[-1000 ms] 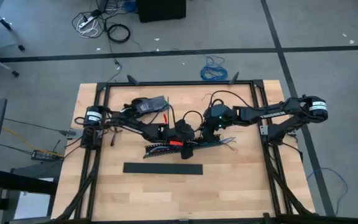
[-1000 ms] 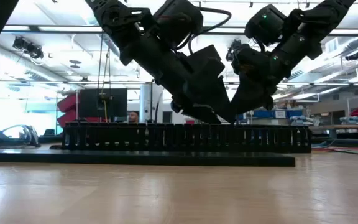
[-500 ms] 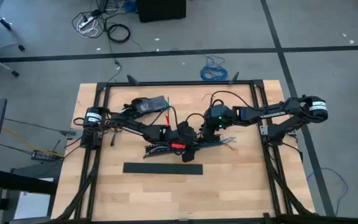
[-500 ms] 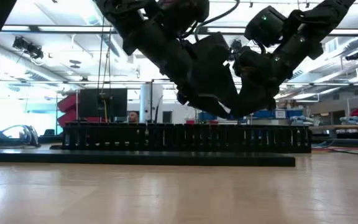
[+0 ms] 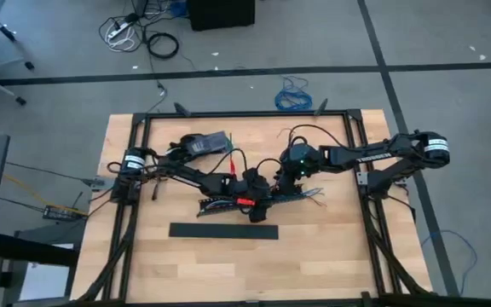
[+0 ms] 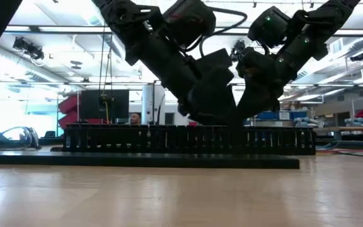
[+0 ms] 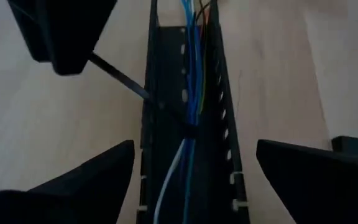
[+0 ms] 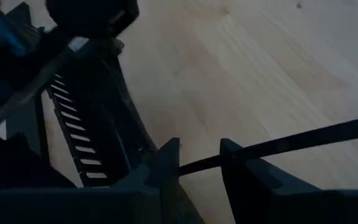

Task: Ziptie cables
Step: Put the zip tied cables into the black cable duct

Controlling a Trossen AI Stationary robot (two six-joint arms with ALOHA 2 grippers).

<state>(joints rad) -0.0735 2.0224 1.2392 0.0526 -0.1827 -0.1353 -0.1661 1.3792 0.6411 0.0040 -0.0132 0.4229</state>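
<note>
Your left hand (image 7: 191, 165) hangs spread wide over the black slotted channel (image 7: 185, 118), touching nothing. In that channel lie the cables (image 7: 190, 74), blue and white, with a ziptie (image 7: 123, 79) wrapped round them, its tail running off sideways. Your right hand (image 8: 197, 163) is nearly closed, with that thin black strip running across the gap between its fingers (image 8: 160, 163). Both hands meet mid-bench (image 5: 314, 247), above the channel, as the high view shows.

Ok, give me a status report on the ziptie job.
Left gripper open over the channel. Right gripper partly open at ziptie. Cables in channel, ziptie looped round them.
</note>
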